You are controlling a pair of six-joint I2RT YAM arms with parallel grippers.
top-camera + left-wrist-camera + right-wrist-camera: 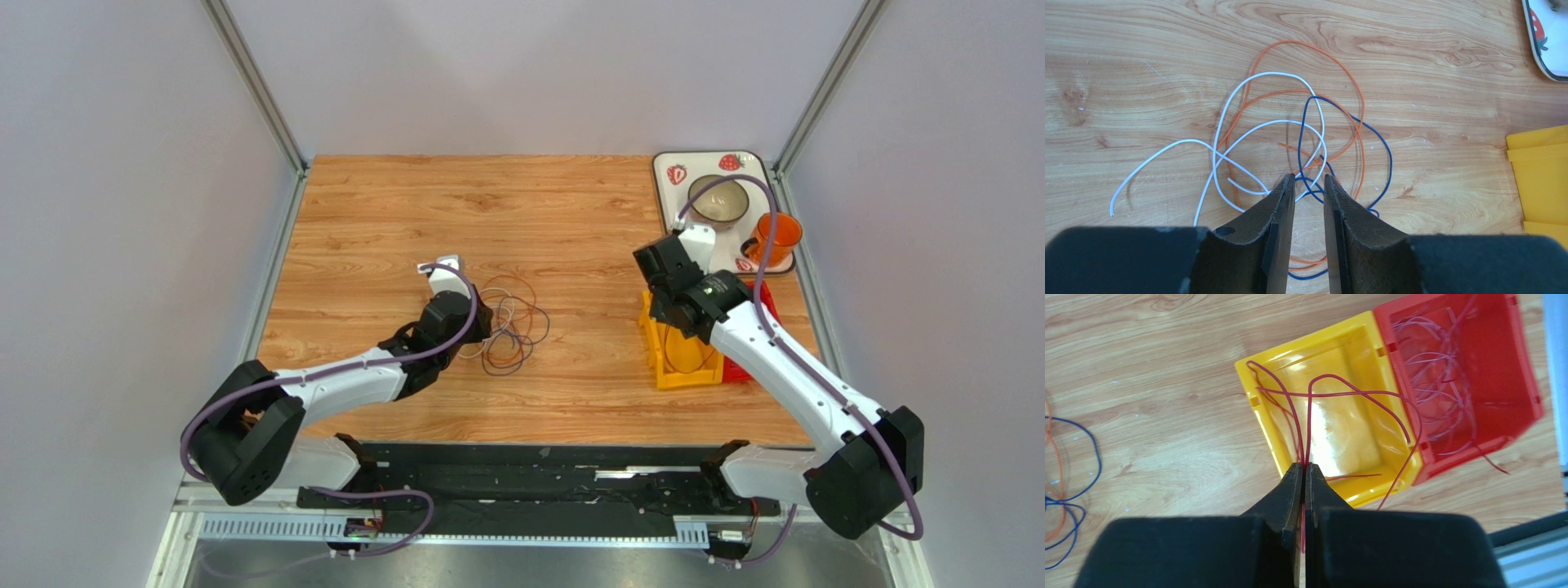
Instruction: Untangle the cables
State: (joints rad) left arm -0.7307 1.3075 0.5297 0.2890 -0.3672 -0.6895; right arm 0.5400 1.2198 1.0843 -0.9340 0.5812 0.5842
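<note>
Cables (1303, 141) in orange, white and blue lay crossed over one another in a single heap near the middle of the table (1137, 61), so by my judgement most of the sorting was left to do. The left gripper (1309, 179) hung over the heap's near edge, its jaws partly spread and nothing clearly pinched between them. One red cable (1309, 416) was clear of the heap: the right gripper (1304, 468), pressed together on it, held it above the yellow bin (1303, 338) at the right. The red bin (1517, 349) beside that held several pale pinkish strands.
</note>
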